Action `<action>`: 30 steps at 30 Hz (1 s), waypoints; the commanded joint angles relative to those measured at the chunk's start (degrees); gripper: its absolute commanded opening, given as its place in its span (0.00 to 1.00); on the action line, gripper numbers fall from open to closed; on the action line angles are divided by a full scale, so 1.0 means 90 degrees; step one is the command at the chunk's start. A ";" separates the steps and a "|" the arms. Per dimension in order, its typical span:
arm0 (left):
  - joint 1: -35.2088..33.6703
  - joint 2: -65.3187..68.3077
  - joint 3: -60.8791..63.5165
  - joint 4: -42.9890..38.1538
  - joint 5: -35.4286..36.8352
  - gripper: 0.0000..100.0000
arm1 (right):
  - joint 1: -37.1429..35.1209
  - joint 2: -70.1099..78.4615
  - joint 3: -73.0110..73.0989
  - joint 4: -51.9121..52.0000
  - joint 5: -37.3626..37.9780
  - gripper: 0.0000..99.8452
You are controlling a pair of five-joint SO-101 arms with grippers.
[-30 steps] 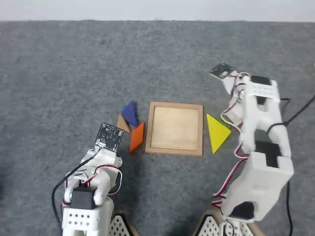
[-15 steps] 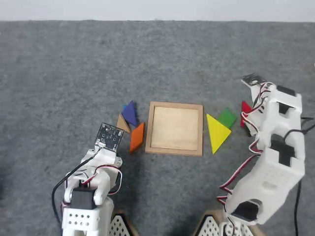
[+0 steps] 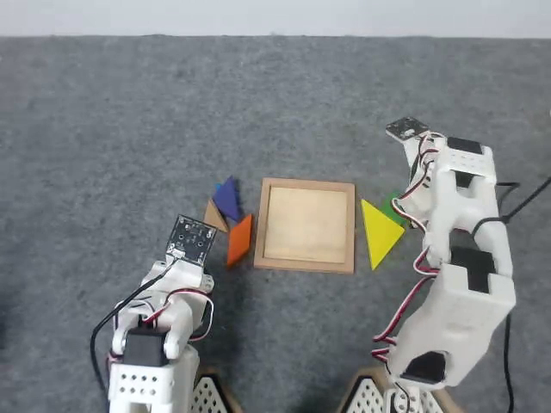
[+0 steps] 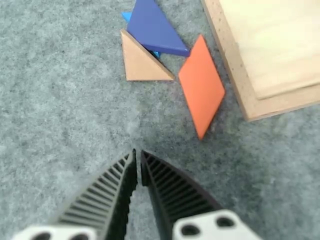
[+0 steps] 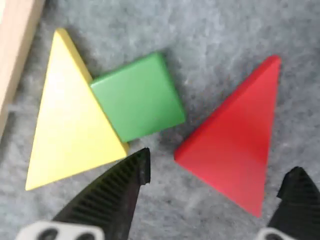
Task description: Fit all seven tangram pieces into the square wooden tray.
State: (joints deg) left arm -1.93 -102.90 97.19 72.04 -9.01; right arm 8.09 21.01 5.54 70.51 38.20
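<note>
Surface: a grey mat (image 3: 120,120) with a fuzzy, felt-like nap, running from the left edge to the right edge of the high view.
Far edge: the mat ends in a straight line across the top of the frame.
Background: a pale, plain strip (image 3: 275,17) along the very top; whether wall or bare tabletop cannot be told.
Light: even and soft, shadows faint and blurred.

Tray (image 3: 307,225) interior bare, open from above; orange piece (image 3: 239,239), tan triangle (image 3: 214,215), blue triangle (image 3: 227,200) crowd worktop (image 3: 258,103) just left of it; yellow triangle (image 3: 379,231), green square (image 5: 137,96), red triangle (image 5: 235,152) bunched right; far worktop gives passage.
</note>
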 commanded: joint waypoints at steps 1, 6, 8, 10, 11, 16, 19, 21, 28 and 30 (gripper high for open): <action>-0.0020 -0.0107 -0.0073 0.0020 0.0049 0.02 | 0.0151 -0.0396 -0.0088 -0.0200 -0.0186 0.41; -0.0020 -0.0107 -0.0073 0.0020 0.0049 0.02 | 0.0200 -0.0493 0.0215 -0.0757 -0.0127 0.41; -0.0020 -0.0107 -0.0073 0.0020 0.0049 0.02 | 0.0269 -0.0484 0.0264 -0.0855 0.0068 0.41; -0.0020 -0.0107 -0.0073 0.0020 0.0049 0.02 | 0.0269 -0.0454 0.0313 -0.0864 0.0410 0.41; -0.0020 -0.0107 -0.0073 0.0020 0.0049 0.02 | 0.0239 -0.0435 0.0332 -0.0864 0.0518 0.41; -0.0020 -0.0107 -0.0073 0.0020 0.0049 0.02 | 0.0230 -0.0396 0.0332 -0.0874 0.0615 0.41; -0.0020 -0.0107 -0.0073 0.0020 0.0049 0.02 | 0.0230 -0.0151 0.0293 -0.0894 0.0625 0.41; -0.0020 -0.0107 -0.0073 0.0020 0.0049 0.02 | 0.0278 0.0132 0.0225 -0.1031 0.0635 0.41; -0.0020 -0.0107 -0.0073 0.0020 0.0049 0.02 | 0.0493 0.0444 -0.0127 -0.0493 0.0723 0.41; -0.0020 -0.0107 -0.0073 0.0020 0.0049 0.02 | 0.0493 0.0444 -0.0059 -0.0366 0.0811 0.40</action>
State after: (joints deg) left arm -1.93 -102.90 97.19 72.04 -9.01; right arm 10.81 24.97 6.07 65.14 43.91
